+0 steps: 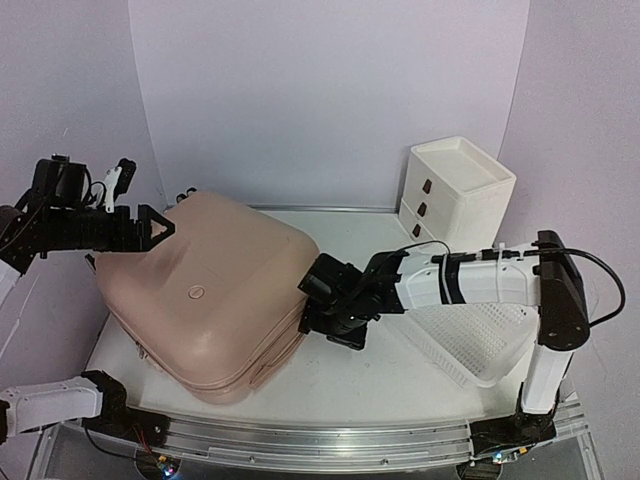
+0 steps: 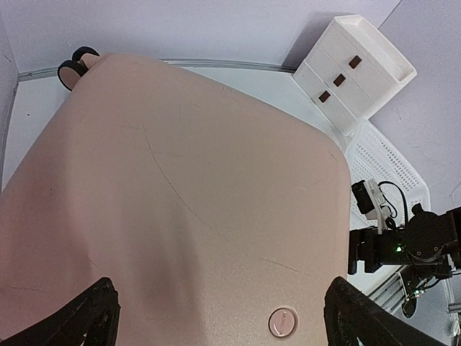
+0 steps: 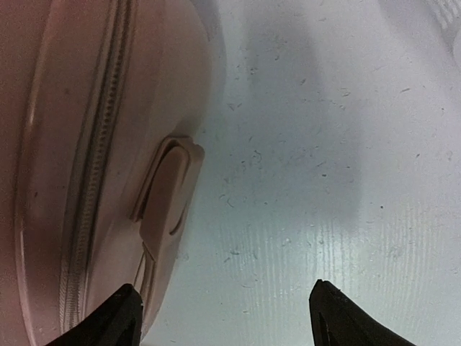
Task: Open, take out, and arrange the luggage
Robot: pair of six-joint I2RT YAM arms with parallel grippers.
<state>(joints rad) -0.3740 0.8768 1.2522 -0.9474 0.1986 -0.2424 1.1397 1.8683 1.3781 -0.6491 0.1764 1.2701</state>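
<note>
The large pale-pink hard-shell luggage (image 1: 205, 300) is lying closed on the white desk (image 1: 400, 370), left of centre. The left gripper (image 1: 158, 228) is being held wide open above its far left corner, gripping nothing. The right gripper (image 1: 315, 300) is being held with jaws apart and empty just beside the zippered right edge of the luggage, near the pink side handle (image 3: 169, 194).

1. Pale lilac walls (image 1: 330, 90) curve behind, evenly lit.
2. A white table (image 1: 370, 375) lies below.
3. A white drawer unit (image 1: 460, 190) with brown handles stands at its far right corner, near a white perforated basket (image 1: 480, 340).
</note>
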